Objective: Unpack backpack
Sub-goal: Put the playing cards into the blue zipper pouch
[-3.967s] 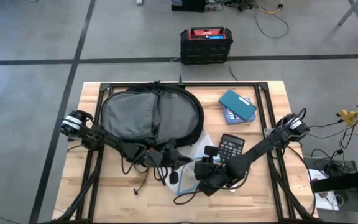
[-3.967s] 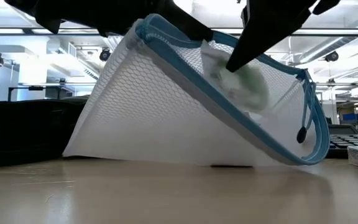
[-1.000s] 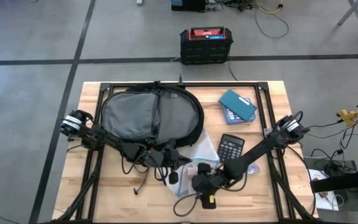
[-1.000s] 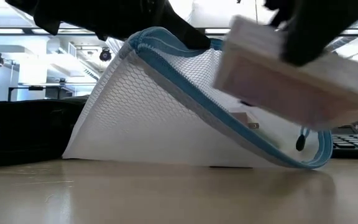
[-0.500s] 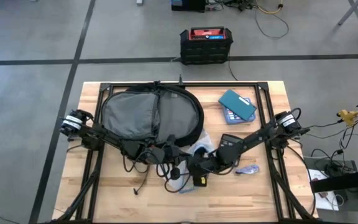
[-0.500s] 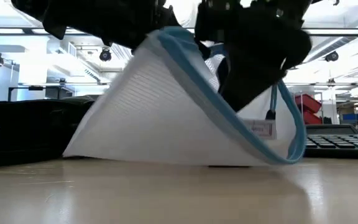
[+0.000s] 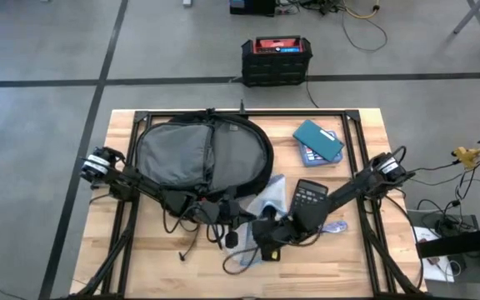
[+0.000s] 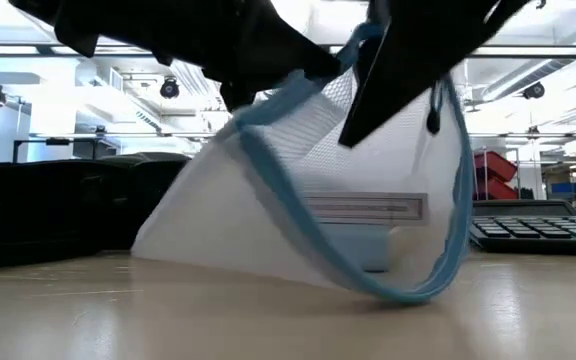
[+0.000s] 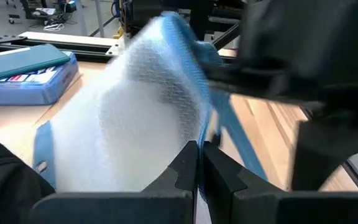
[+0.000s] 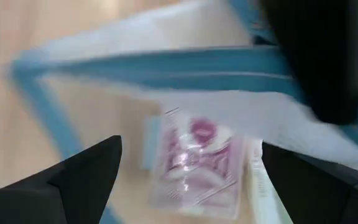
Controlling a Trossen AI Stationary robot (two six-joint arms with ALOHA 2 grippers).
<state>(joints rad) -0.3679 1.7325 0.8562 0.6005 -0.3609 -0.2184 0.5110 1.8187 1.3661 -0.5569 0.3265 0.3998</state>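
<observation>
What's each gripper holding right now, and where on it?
Left gripper pinches the mesh pouch at its blue zipper edge. Right gripper is open, holding nothing.

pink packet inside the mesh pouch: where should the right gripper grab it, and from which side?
Judging by the right wrist view, the pink packet lies flat inside the mesh pouch. Enter through the pouch's open blue-zippered mouth and pinch the packet's nearest short edge with the open right gripper.

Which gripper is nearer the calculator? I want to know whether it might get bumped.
Right. The right gripper hovers just in front of the calculator, its arm passing over it. The left gripper, holding the mesh pouch, sits only slightly farther off, beside the backpack.
</observation>
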